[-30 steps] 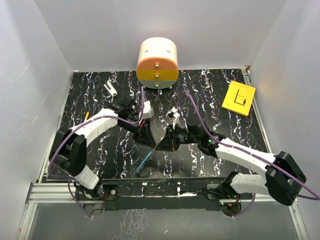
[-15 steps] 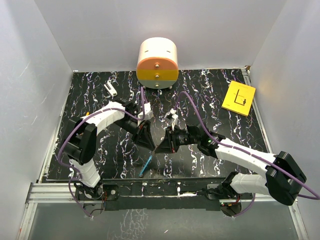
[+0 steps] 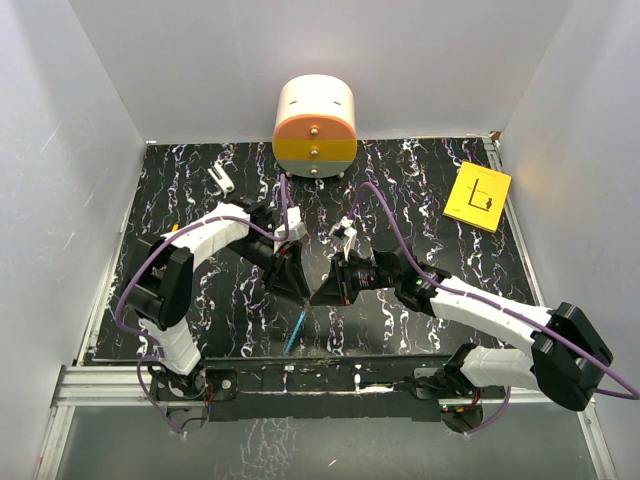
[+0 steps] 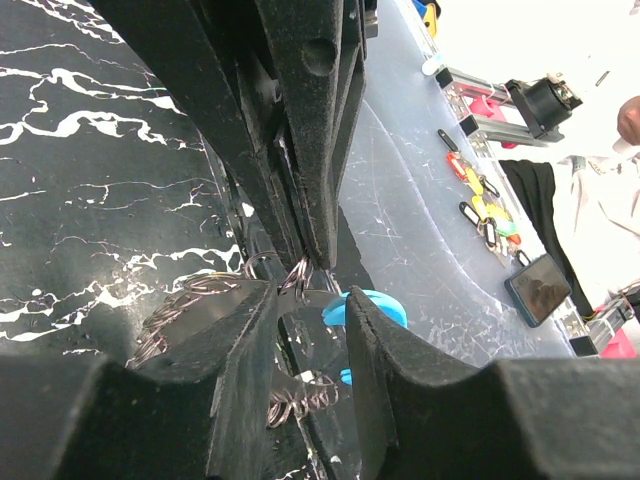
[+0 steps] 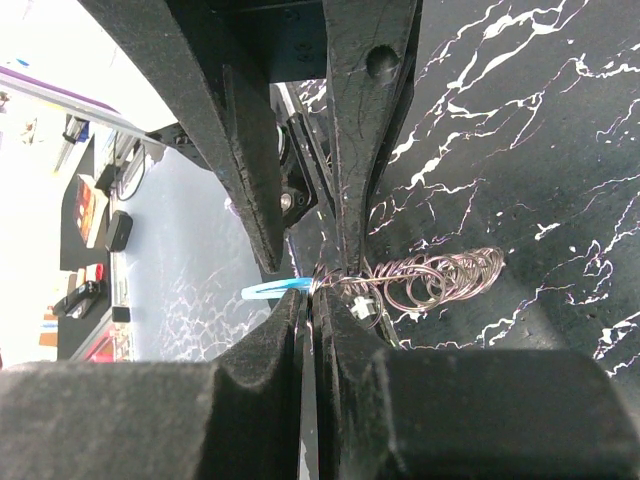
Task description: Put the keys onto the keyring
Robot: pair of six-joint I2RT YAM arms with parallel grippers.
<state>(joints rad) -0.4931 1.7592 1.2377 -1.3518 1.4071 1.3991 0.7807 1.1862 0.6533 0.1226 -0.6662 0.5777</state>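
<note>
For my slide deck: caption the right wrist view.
Right end effector pinching the coiled wire keyring, facing the parted left end effector.

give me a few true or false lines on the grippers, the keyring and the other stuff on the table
The right gripper is spread wide. False: it is pinched shut on the keyring, at its wire coils.
The left gripper shows a gap between its fingers. True.
The yellow card lies at the table's far right. True.
The orange and cream box stands at the near edge. False: it stands at the far edge.
</note>
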